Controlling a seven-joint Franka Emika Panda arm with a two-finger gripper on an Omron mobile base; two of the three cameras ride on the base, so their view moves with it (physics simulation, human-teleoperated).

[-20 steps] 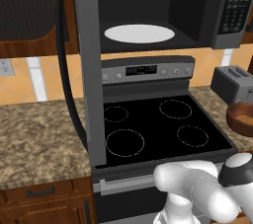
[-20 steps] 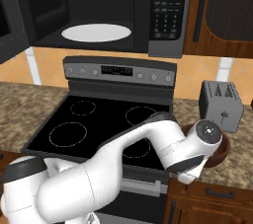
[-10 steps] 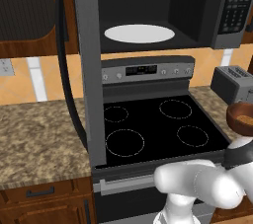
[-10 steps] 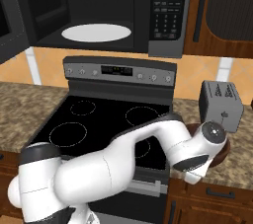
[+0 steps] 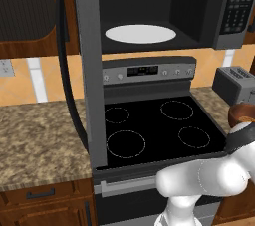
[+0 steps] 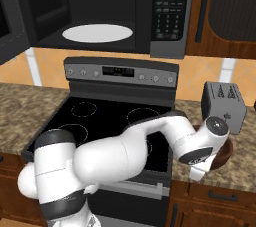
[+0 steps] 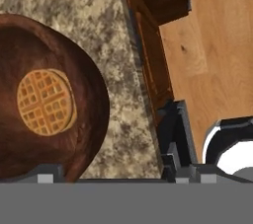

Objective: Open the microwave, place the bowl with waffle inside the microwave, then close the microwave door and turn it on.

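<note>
microwave [image 5: 164,16]: sitting above the stove, cavity showing a white turntable
microwave door [image 5: 89,65]: hanging swung wide open
bowl with waffle [image 7: 54,114]: resting on the counter (round golden waffle [image 7: 45,102] lying flat inside)

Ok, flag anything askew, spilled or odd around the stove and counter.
Nothing stands out. The round reddish-brown wooden bowl sits upright on the speckled counter, round tan waffle flat inside. The wide grey-framed microwave door hangs open.

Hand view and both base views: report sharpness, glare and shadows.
Hand view: the waffle grid is crisp in the bowl. Left base view: the turntable plate glows flat white. Right base view: the toaster is evenly lit, with no glare.
</note>
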